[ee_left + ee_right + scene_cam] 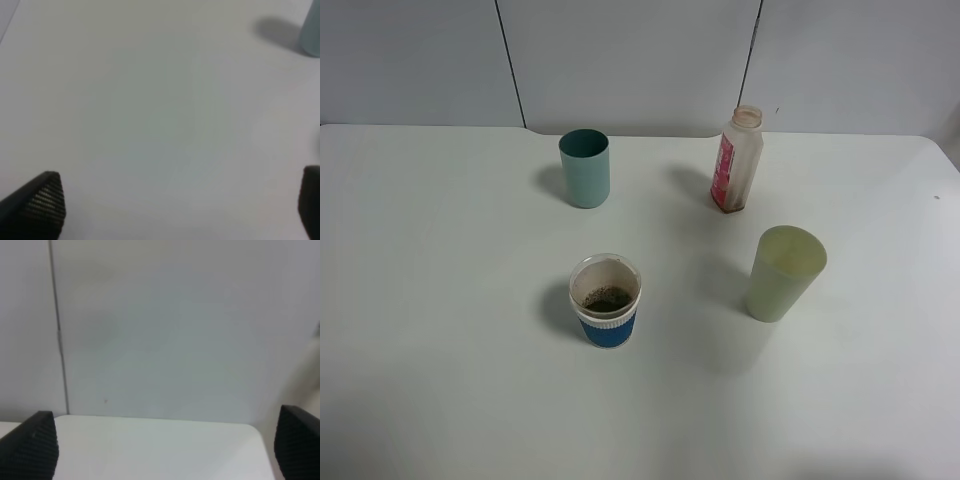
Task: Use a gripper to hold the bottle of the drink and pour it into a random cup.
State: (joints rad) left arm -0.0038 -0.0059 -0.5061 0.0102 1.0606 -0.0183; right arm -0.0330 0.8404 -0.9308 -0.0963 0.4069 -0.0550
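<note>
the bottle point(737, 160) stands upright near the far edge of the white table point(440, 300), capless, a little dark drink at its bottom, nothing touching it. nearer the front sits the blue-banded cup point(606, 300), brown drink and stains inside, well apart from the bottle. a teal cup point(585, 168) stands to the bottle's left, a pale green cup point(784, 273) on the right, between bottle and front edge. neither arm shows from above. the right gripper point(167, 447) has its jaws spread wide, empty, facing the grey wall point(175, 325) past the table edge. the left gripper point(182, 205) hangs over bare table, also spread wide, holding nothing.
</note>
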